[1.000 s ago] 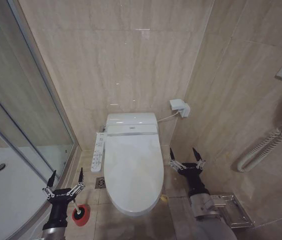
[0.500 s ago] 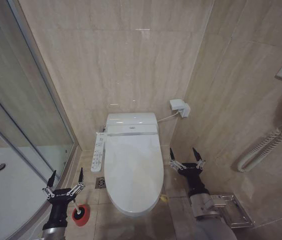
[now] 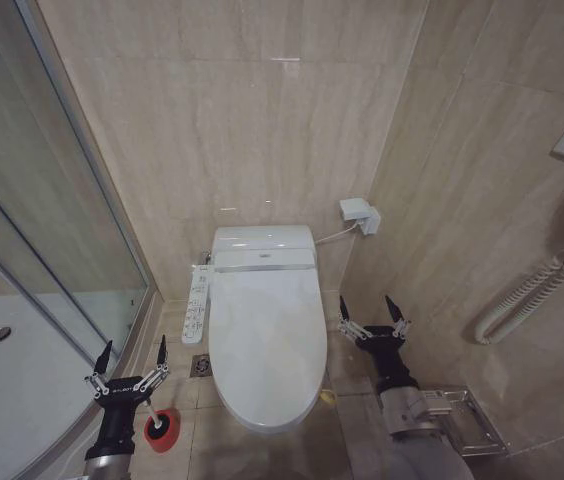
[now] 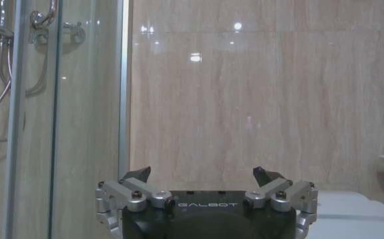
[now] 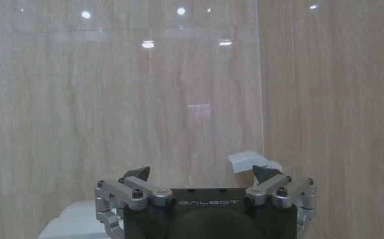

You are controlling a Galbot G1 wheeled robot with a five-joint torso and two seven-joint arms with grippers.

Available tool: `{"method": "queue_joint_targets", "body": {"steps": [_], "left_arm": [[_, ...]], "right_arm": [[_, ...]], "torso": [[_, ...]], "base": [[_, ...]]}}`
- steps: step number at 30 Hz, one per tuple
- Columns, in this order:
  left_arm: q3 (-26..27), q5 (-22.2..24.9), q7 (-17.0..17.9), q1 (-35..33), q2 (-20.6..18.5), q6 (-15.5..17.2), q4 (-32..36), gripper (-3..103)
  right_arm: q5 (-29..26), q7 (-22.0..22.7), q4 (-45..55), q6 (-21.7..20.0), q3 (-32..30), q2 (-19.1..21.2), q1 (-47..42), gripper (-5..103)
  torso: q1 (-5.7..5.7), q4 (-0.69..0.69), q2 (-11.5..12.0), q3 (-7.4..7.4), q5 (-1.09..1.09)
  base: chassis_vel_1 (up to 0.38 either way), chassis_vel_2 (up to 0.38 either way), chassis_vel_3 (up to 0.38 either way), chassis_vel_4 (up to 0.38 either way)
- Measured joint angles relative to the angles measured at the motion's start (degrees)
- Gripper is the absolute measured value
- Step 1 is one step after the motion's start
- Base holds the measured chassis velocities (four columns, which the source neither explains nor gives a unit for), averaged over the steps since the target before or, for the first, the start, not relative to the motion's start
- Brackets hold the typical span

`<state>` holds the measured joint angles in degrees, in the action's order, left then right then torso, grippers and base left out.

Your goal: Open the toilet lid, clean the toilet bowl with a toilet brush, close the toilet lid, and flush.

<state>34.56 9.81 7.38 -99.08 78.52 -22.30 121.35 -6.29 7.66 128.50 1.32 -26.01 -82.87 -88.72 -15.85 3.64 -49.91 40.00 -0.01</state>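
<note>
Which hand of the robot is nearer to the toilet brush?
Left. The left hand hangs open just above the toilet brush, beside the toilet lid. The right hand is open on the lid's far side.

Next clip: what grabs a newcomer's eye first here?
The white toilet with its toilet lid shut, centred against the beige tiled wall. Flanking it, the open left end effector hovers above the red-cupped toilet brush by the glass shower enclosure, and the open right end effector is beside the toilet's other side.
</note>
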Motion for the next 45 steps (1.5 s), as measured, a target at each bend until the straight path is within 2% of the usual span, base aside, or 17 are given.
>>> {"method": "queue_joint_targets", "body": {"steps": [45], "left_arm": [[0.00, 0.00, 0.00, 0.00, 0.00, 0.00, 0.00, 100]], "right_arm": [[0.00, 0.00, 0.00, 0.00, 0.00, 0.00, 0.00, 100]], "torso": [[0.00, 0.00, 0.00, 0.00, 0.00]], "base": [[0.000, 0.000, 0.000, 0.000]]}}
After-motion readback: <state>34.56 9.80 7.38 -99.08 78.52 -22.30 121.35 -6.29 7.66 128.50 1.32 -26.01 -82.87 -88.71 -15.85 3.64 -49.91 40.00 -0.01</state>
